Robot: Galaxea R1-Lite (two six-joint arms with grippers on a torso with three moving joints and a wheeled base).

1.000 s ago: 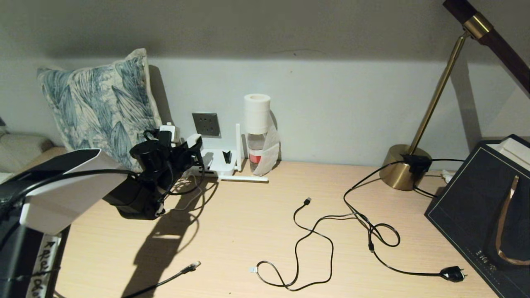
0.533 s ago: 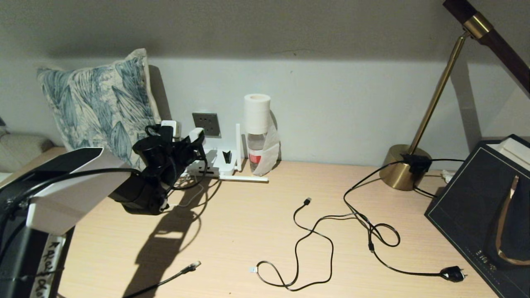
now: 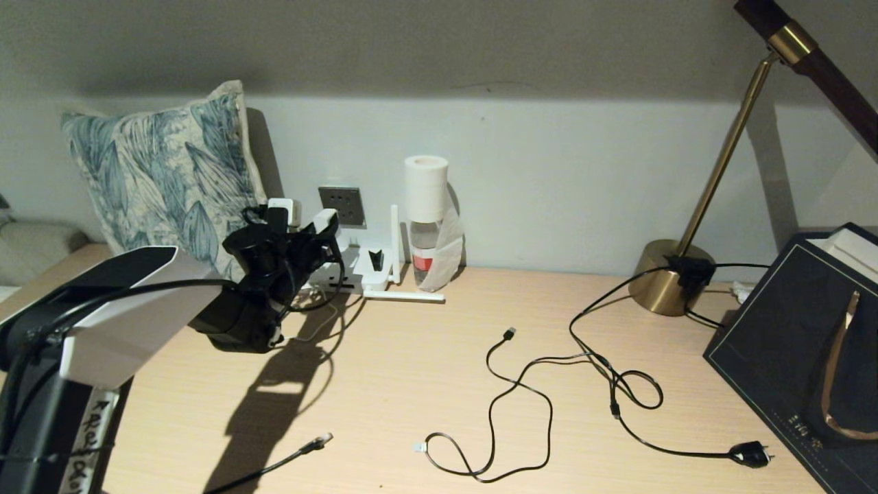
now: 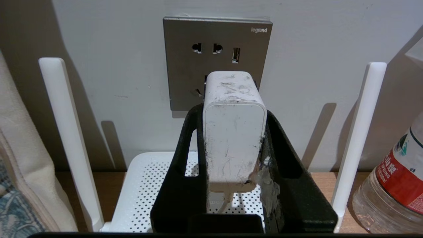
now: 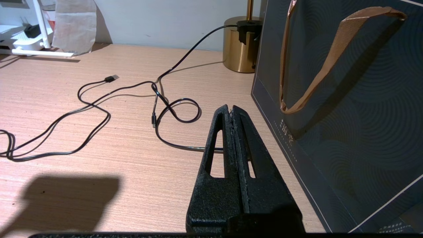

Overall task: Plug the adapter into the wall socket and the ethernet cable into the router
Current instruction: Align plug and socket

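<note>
Clearly "legrand" on the wall socket point(image 4: 218, 62) — nothing legible beneath the adapter point(image 4: 234, 132).

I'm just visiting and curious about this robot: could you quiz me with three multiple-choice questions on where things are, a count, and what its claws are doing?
1. Where is the adapter?
A. on the desk
B. in the left claw, at the wall socket
C. inside the bag

2. How many router antennas stand upright in the left wrist view?
A. two
B. four
C. none

3. The right claw is:
A. wide open
B. holding a cable
C. shut, empty

Answers: 1 B, fingers clamp it before the plate. 2 A, one each side. 3 C, fingers pressed together.
</note>
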